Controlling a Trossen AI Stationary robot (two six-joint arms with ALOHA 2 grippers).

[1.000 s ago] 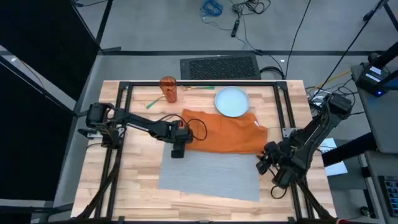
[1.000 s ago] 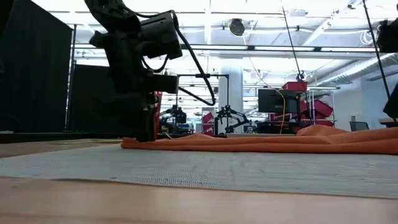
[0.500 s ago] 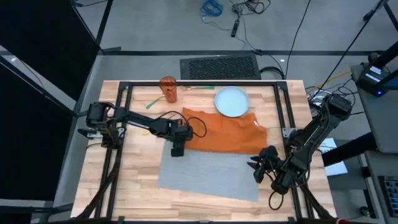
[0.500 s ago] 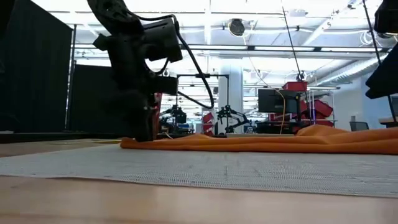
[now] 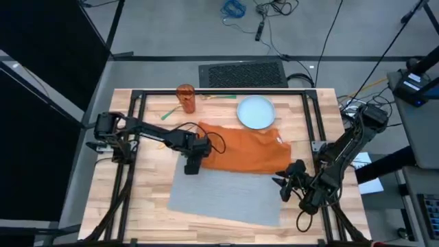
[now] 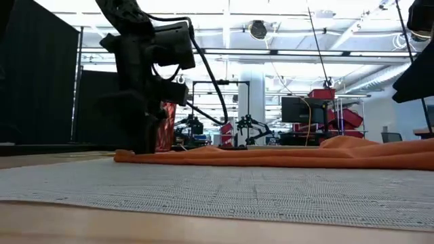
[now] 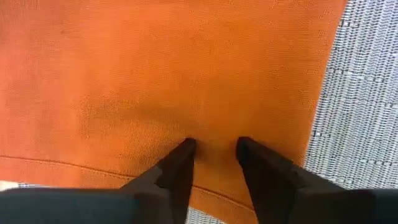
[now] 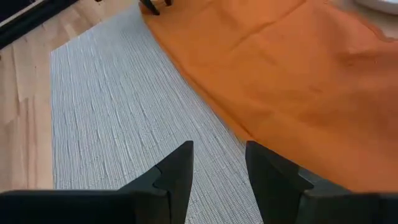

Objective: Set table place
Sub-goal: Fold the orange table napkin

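Your left tool (image 5: 193,167), narrowly parted, presses the orange cloth napkin's (image 5: 243,150) edge. Your right tool (image 5: 287,185), open and empty, hovers over the grey woven placemat (image 5: 226,195), which has shifted left on the wooden worktop (image 5: 147,199).

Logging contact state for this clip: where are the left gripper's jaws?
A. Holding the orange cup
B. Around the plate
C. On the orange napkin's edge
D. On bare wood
C: the left gripper has its jaws pressed on the orange napkin near the grey placemat.
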